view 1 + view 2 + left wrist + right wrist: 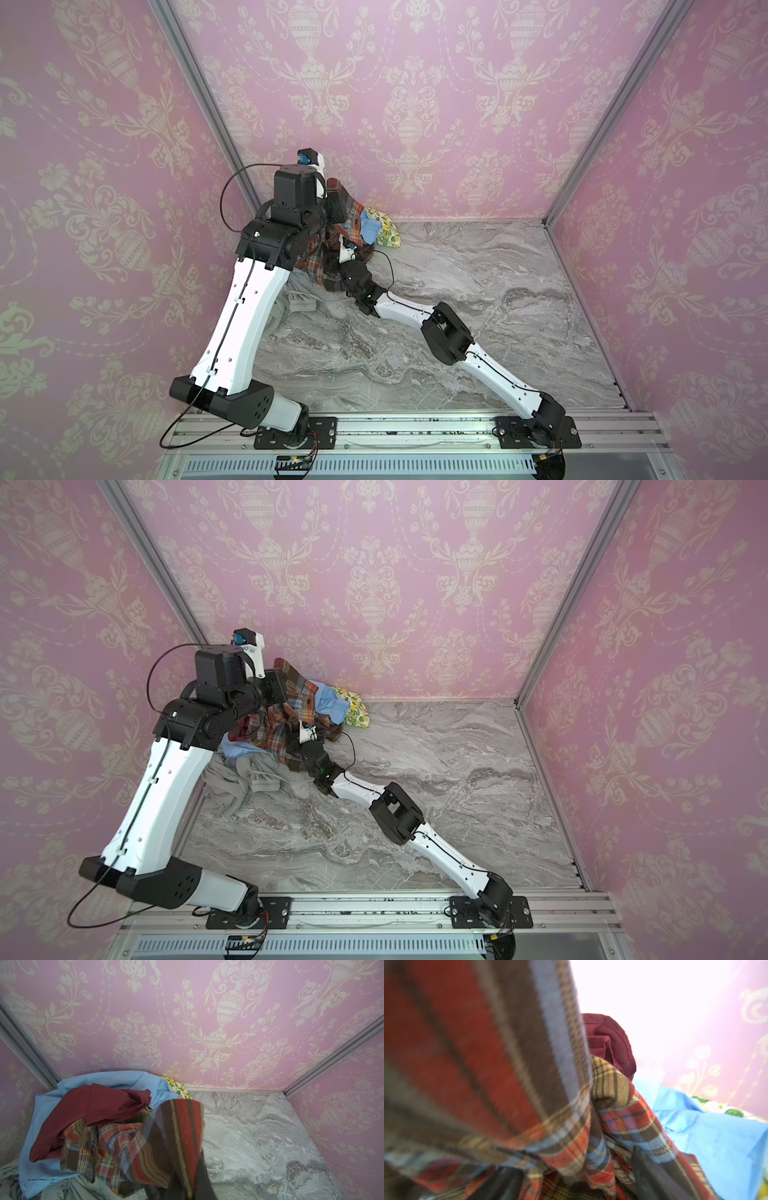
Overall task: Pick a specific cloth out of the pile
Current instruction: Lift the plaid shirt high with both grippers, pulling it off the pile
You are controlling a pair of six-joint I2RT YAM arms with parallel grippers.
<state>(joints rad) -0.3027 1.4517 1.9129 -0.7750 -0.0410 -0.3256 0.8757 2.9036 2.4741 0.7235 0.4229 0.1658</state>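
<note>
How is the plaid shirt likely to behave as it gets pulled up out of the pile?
Probably floppy: the plaid shirt hangs in loose folds. It may drag neighbours along, since the maroon garment lies partly over it. Likely light for its size: the weave looks thin.

A grey marbled worktop [478, 332], veined in darker grey and brown, shows in both top views. Walls rise from its far, left and right edges: the back wall [415, 104], the left wall [83, 208] and the right wall [685, 249]. All carry pink wallpaper [228, 1022] printed with cream urns, garlands and flower sprays. An aluminium left post [199, 95] and right post [615, 112] stand at the far corners. A ribbed aluminium rail [415, 428] runs along the near edge, with a slotted grey duct [374, 465] just beyond it. In the right wrist view, glare washes out much of the wallpaper.
</note>
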